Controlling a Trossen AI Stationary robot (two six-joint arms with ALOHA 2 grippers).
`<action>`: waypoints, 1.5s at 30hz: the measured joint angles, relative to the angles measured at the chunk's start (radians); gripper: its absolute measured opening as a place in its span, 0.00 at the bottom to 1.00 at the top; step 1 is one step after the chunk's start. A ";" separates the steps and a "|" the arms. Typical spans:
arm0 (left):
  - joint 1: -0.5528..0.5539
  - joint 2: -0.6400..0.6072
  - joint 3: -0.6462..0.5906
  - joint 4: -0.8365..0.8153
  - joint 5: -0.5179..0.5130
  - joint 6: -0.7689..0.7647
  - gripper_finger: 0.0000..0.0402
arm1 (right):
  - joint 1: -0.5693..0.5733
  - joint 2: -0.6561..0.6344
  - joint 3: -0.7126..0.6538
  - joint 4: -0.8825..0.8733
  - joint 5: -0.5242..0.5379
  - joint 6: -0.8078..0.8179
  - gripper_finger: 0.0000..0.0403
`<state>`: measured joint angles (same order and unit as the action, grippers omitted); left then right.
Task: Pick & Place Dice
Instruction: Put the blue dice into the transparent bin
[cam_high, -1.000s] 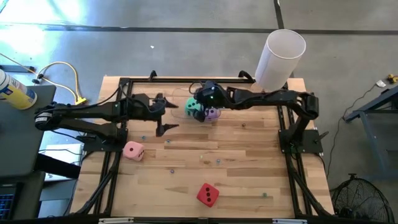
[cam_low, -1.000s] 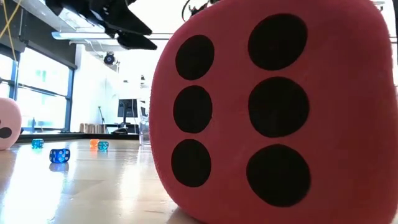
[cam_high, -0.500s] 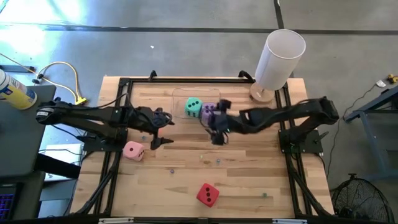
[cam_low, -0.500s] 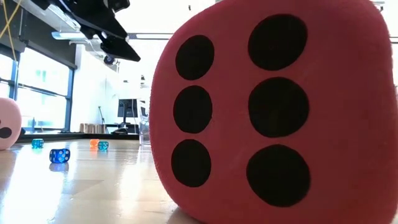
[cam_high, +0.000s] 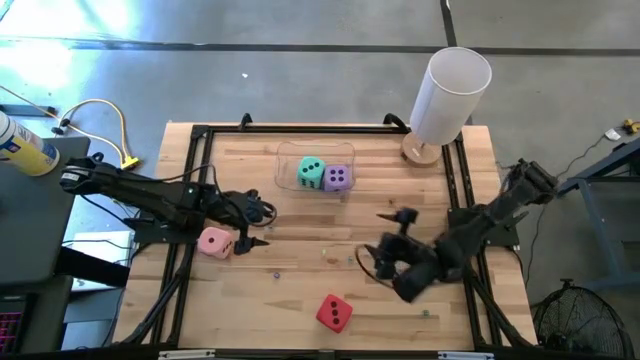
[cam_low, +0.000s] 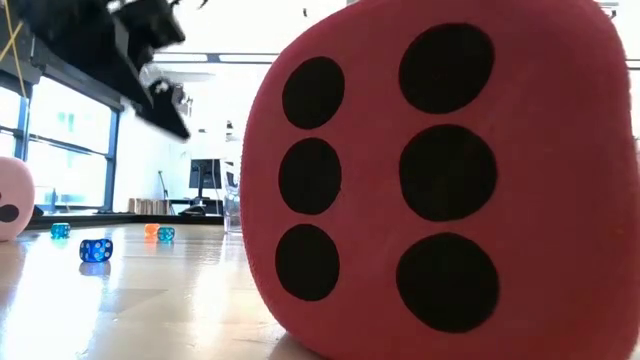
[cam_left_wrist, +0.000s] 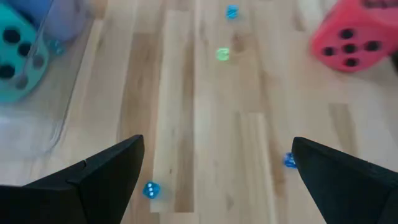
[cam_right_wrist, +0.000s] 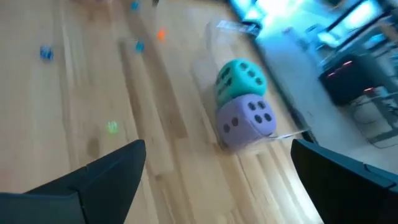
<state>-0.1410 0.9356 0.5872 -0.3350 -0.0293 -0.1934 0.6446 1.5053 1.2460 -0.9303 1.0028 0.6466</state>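
**Two dice in the tray, two still out on the table**

So, looks like we're halfway. The teal die (cam_high: 311, 172) and the purple die (cam_high: 338, 178) sit touching side by side inside a clear tray (cam_high: 285, 152) near the far edge of the table (cam_high: 300, 290), not far from the tall white cylinder (cam_high: 450, 95). The pink die (cam_high: 214, 242) is out on the bare wood on the left side, and the red die (cam_high: 334, 313) is alone near the front edge.

Both grippers are empty with fingers spread wide. The left gripper (cam_high: 258, 228) hangs just beside the pink die, on its tray side. The right gripper (cam_high: 385, 255) is over the middle-right of the table, between the tray and the red die, nothing between its fingers.

My read: each arm is lining up for its nearest leftover die. Left needs to shift over the pink one, drop so the fingers straddle it, then squeeze. Right has farther to go toward the red one. Tiny coloured dice (cam_left_wrist: 150, 190) are scattered around too, so a low sweep could knock them
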 joint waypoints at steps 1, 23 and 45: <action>0.000 0.000 -0.035 0.035 -0.008 -0.011 0.99 | 0.033 -0.002 -0.031 0.001 0.052 0.059 0.98; 0.000 0.007 -0.278 0.338 -0.062 -0.067 0.99 | 0.020 0.006 -0.346 0.371 0.167 0.135 0.98; -0.008 0.135 -0.277 0.338 -0.117 0.030 0.99 | 0.014 0.006 -0.346 0.397 0.147 0.108 0.98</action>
<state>-0.1493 1.0706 0.3099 0.0030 -0.1464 -0.1634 0.6582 1.5116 0.9001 -0.5331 1.1496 0.7547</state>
